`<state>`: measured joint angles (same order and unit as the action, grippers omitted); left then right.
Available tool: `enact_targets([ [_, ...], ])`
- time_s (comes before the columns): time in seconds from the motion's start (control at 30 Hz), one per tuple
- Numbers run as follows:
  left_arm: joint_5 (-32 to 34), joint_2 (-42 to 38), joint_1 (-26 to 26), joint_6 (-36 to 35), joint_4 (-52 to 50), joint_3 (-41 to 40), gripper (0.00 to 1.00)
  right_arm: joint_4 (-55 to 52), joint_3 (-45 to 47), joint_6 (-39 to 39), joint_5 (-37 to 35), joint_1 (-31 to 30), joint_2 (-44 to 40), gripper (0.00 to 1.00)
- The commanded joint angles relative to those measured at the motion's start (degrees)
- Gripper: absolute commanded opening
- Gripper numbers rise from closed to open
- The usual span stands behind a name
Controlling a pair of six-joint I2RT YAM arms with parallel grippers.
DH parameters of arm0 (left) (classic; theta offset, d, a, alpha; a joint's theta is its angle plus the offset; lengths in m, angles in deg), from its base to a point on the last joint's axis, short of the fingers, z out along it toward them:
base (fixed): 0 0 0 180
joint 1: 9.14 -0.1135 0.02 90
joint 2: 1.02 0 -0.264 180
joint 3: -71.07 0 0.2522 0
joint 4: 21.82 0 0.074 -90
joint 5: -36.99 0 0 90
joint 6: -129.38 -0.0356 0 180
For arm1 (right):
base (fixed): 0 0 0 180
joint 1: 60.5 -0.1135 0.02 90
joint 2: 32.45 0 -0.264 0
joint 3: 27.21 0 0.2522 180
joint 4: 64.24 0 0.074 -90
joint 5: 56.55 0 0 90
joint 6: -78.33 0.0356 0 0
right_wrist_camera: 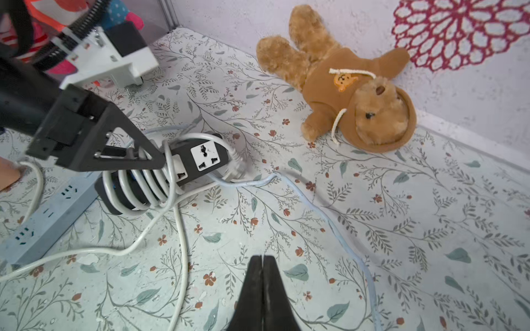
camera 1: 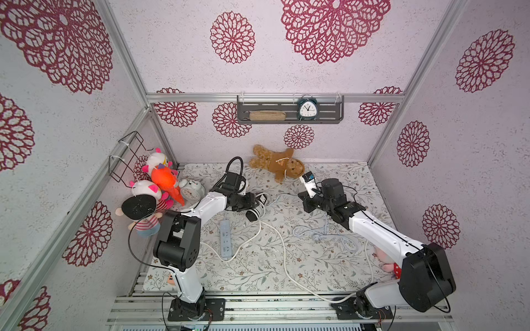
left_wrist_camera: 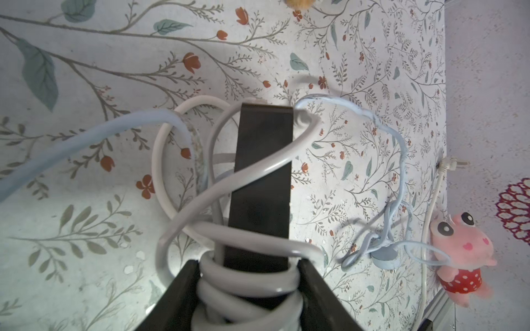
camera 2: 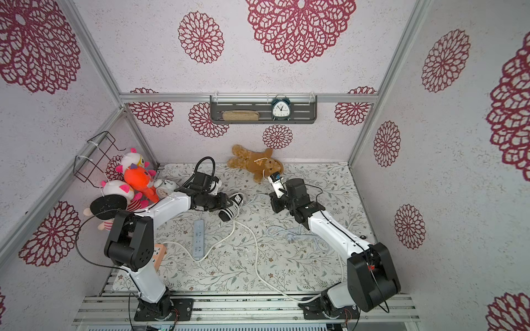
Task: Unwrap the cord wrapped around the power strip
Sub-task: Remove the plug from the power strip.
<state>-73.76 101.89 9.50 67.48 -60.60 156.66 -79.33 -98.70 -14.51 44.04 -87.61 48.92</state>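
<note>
Left of the middle of the floral mat [camera 1: 252, 272], the black power strip [right_wrist_camera: 205, 154] is gripped between the jaws of the left gripper [left_wrist_camera: 248, 262], with the white cord [right_wrist_camera: 134, 186] wound around it in several coils and a loose length trailing over the mat. Farther right, the right gripper [right_wrist_camera: 262, 259] is seen closed on nothing.

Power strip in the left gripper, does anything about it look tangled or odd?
Yes. The strip, held in the left gripper, has white cord coiled tightly round one end while loose loops sag off it. A blue cord seems threaded through one of those loops, so it will likely snag.
</note>
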Motion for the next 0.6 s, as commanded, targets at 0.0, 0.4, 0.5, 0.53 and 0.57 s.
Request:
enact_targets([
  [0.0, -0.16, -4.51, 0.70, -0.40, 4.93, 0.24, 0.00, -1.87, -3.89, 4.03, 0.67, 0.20, 1.18, 0.00],
  [0.4, -17.48, -6.55, 1.00, -16.99, -2.28, 5.22, 0.00, -15.05, -13.42, 4.49, 31.50, 10.69, 9.73, 0.63],
  [0.5, -18.19, -6.24, 0.92, -15.00, -1.15, 5.98, 0.00, -13.67, -13.58, 7.99, 33.94, 10.87, 11.64, 0.69],
  [0.53, -17.36, -6.15, 0.94, -13.12, 0.27, 5.88, 0.00, -12.18, -13.16, 10.02, 34.06, 10.89, 11.88, 0.70],
  [0.57, -16.62, -6.14, 0.95, -10.80, 1.84, 5.65, 0.00, -10.40, -12.43, 12.38, 33.81, 10.86, 11.93, 0.72],
])
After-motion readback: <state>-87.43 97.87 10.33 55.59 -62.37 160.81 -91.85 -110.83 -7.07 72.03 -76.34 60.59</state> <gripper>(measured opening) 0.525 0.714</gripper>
